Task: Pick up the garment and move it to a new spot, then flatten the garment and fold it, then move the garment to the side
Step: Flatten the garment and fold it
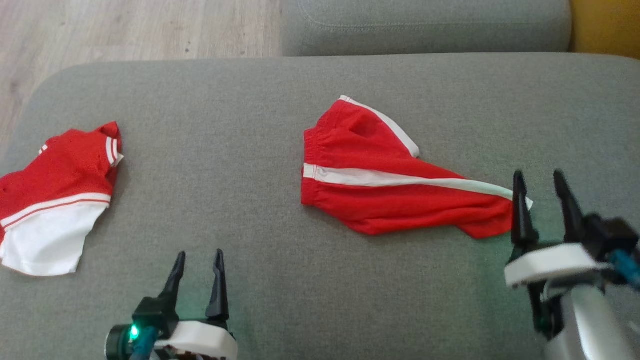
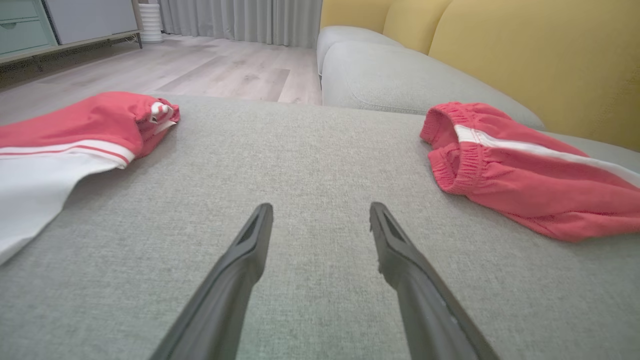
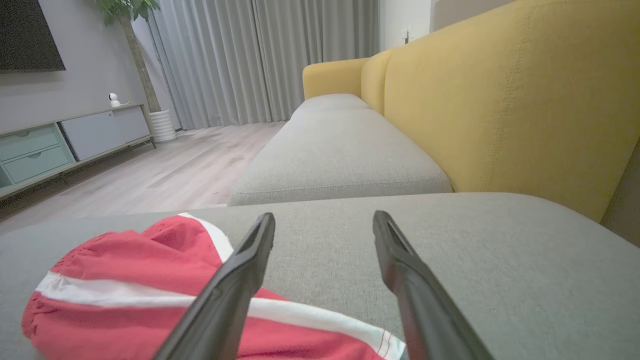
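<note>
Grey sofa seat [image 1: 250, 100] w/ yellow backrest [image 3: 500, 100], wood floor [image 1: 125, 25], grey curtains [image 3: 250, 60], cabinet [image 3: 50, 145] by potted plant [image 3: 136, 55].

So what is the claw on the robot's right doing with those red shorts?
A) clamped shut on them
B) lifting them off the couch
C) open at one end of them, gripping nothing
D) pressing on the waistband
C: the right gripper has its fingers apart with nothing clamped, at the tip of the red shorts, which lie on the couch.

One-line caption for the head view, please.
Right gripper open at the end of the red shorts, left gripper open, red-and-white shirt far left on the grey cushion.
</note>
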